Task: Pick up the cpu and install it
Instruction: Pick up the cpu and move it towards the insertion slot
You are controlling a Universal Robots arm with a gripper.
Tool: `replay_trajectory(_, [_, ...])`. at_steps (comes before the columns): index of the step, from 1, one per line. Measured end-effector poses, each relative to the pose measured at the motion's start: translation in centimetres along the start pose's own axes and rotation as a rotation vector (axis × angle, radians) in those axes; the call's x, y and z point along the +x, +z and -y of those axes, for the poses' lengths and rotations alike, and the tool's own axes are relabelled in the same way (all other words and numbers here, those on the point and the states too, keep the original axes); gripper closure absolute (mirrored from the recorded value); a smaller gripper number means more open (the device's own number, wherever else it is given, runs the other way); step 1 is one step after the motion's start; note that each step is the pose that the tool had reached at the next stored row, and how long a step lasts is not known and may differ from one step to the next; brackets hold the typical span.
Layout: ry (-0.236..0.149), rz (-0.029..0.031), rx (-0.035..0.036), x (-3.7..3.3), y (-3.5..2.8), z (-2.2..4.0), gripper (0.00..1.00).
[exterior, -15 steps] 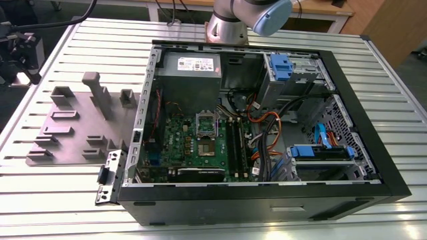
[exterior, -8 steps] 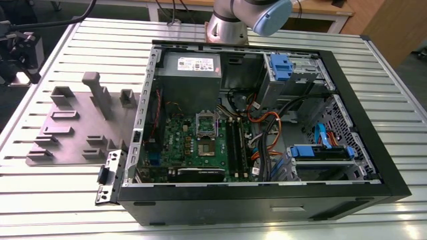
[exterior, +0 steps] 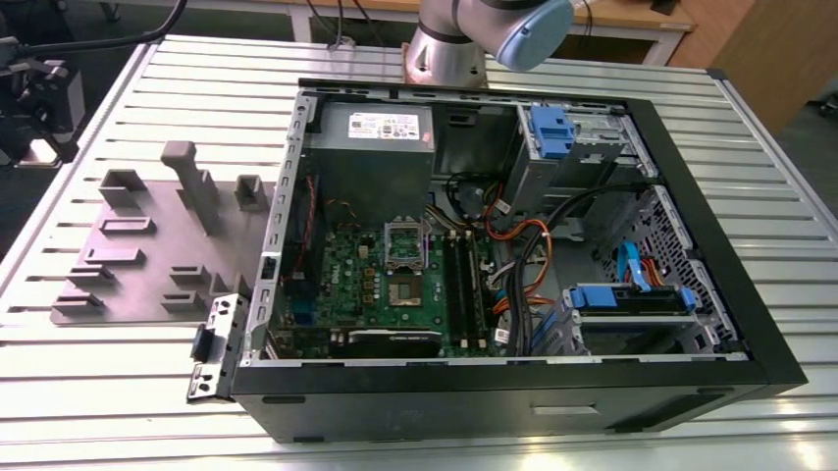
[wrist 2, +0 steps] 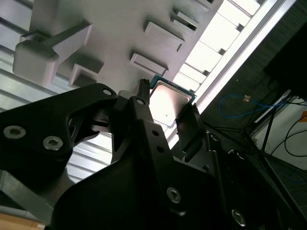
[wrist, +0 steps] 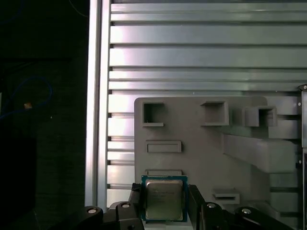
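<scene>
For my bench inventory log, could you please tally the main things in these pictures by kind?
cpu, gripped between the fingers: 1
gripper: 1
fixture plate: 1
open computer case: 1
blue plastic drive fittings inside the case: 2
Total: 6
</scene>
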State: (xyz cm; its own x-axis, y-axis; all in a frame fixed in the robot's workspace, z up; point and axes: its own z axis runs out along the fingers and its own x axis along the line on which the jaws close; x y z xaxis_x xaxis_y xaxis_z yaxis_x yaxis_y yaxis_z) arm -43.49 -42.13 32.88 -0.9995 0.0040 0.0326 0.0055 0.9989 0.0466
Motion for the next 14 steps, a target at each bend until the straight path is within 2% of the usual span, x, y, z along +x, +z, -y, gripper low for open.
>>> replay_trajectory(9, [0.000,-0.0003,0.0005,0.01,-0.23,-0.01,0.53])
replay_trajectory(14, [0.000,-0.0002,0.0005,0.02,-0.63,-0.03,0.53])
